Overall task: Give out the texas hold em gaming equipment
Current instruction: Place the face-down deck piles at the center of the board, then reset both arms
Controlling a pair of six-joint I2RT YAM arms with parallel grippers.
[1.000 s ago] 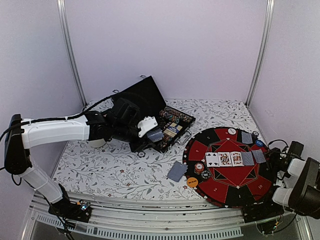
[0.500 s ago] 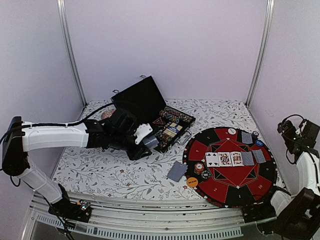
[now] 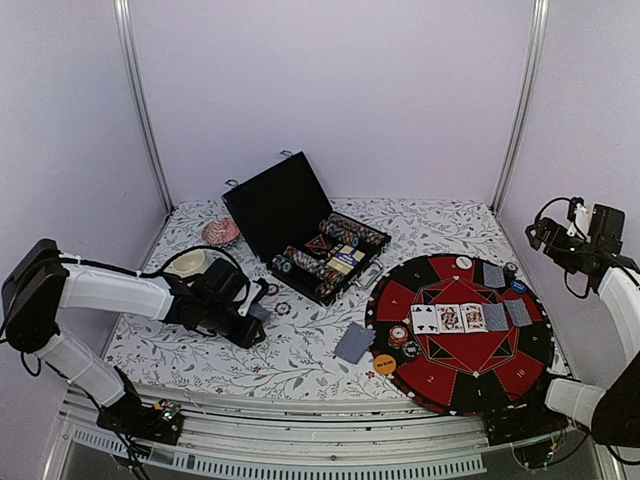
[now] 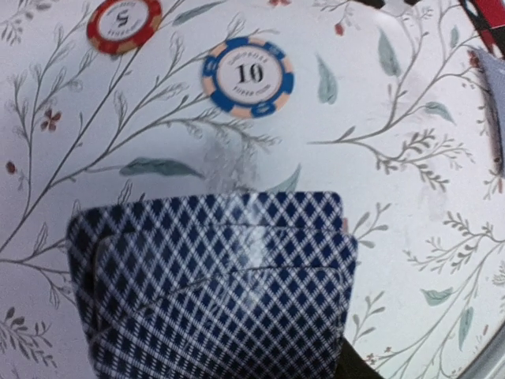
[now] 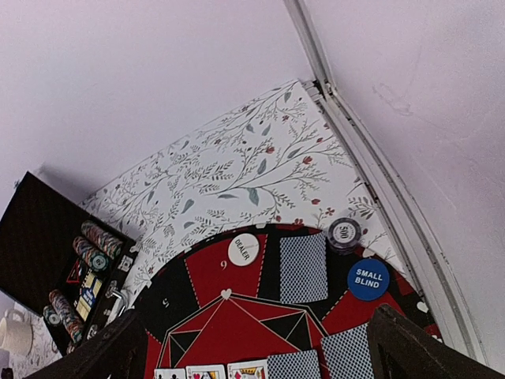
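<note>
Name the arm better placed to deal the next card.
Left. The left gripper holds the playing cards low over the floral cloth. The right gripper is open, empty and raised high beside the round mat.

Left wrist: fanned cards [image 4: 213, 292] run off bottom edge, faces unseen. Right wrist: face-up cards [image 5: 207, 372] cropped by bottom edge, ranks unreadable.
</note>
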